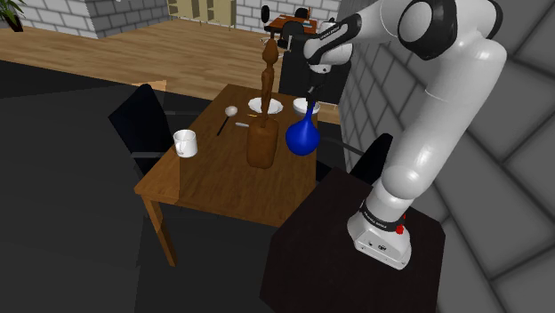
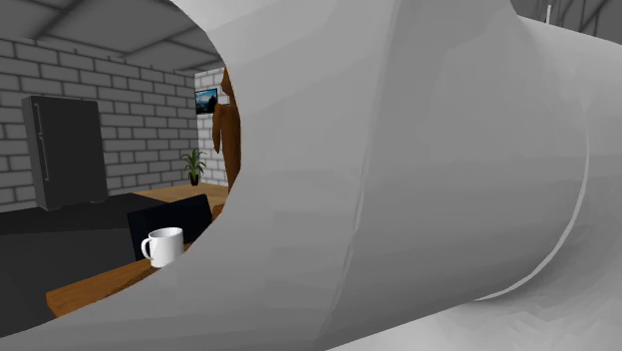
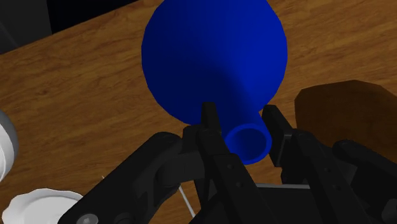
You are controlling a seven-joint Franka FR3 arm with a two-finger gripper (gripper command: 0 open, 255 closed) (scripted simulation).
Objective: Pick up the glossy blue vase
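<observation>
Woodgrain covers the brown rectangular table (image 1: 205,182), and the white jointed arm (image 1: 445,116) reaches down over its edge nearest the stand. On that side of the top stands a tall brown carved wooden column (image 1: 261,142), and just beside it, toward the stand, the glossy blue round-bellied vase (image 1: 302,135) is upright with its narrow neck on top. The black two-finger gripper (image 3: 241,113) is narrowed to that neck's width, its fingers (image 3: 210,119) pressed against it on either side, while a white handled mug (image 1: 185,142) rests well apart by the table's left edge in the shoulder view.
</observation>
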